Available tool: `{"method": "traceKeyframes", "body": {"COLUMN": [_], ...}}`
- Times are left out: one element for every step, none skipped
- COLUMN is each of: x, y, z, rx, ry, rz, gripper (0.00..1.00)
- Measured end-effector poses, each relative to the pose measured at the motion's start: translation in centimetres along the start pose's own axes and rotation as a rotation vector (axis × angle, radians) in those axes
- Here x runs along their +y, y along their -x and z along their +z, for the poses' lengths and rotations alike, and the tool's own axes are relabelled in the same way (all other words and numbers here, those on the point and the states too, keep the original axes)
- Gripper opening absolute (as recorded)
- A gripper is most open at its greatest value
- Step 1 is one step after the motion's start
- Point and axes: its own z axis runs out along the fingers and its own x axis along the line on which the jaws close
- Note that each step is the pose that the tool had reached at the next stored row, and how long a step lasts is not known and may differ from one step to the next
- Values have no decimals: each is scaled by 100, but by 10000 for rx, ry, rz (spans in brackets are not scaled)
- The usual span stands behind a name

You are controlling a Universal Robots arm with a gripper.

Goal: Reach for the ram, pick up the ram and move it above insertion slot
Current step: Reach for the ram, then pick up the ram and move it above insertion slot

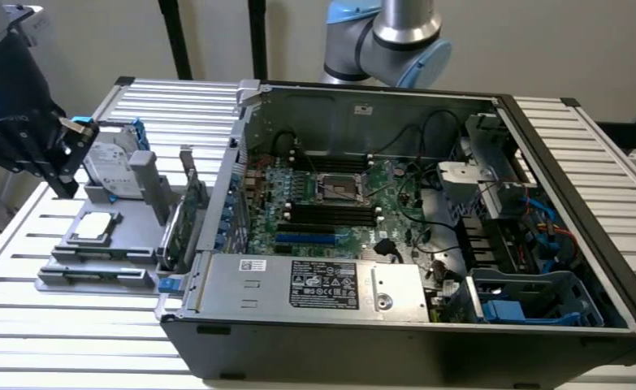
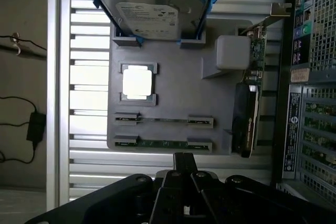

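Note:
The ram (image 2: 163, 144) is a thin green stick lying in the nearer of two narrow holders on a grey fixture tray (image 2: 173, 93). In the exterior view the ram (image 1: 93, 275) rests at the tray's front edge, outside the computer case on the exterior view's left. My black gripper (image 2: 184, 157) hovers above the tray, just short of the ram, its fingers (image 2: 180, 165) pressed together and holding nothing. In the exterior view the gripper (image 1: 64, 180) hangs high over the tray's front part. The black memory slots (image 1: 323, 213) lie on the motherboard inside the open case.
The tray also carries a silver hard drive (image 2: 157, 11) in a blue bracket, a CPU chip (image 2: 137, 82), a grey block (image 2: 232, 52) and an upright expansion card (image 2: 247, 114). The case wall (image 1: 226, 195) stands between tray and motherboard. A slatted metal table (image 1: 68, 325) lies below.

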Motion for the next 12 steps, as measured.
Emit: {"method": "traceKeyframes", "body": {"x": [0,0,0,0,0,0,0,-1,-1,-1,-1,-1], "y": [-9,-8,-8,-8,-8,-8,-8,-10,-11,-11,-11,-11], "z": [1,1,1,1,1,1,1,1,1,1,2,3], "rx": [1,1,0,1,1,0,0,1,4,12,19,25], "ry": [0,0,1,1,1,1,1,1,0,-1,-1,-1], "rz": [1,0,0,0,0,0,0,-9,-137,-315,-495,-674], "gripper": [11,11,11,11,11,11,11,11,11,11,11,11]}}
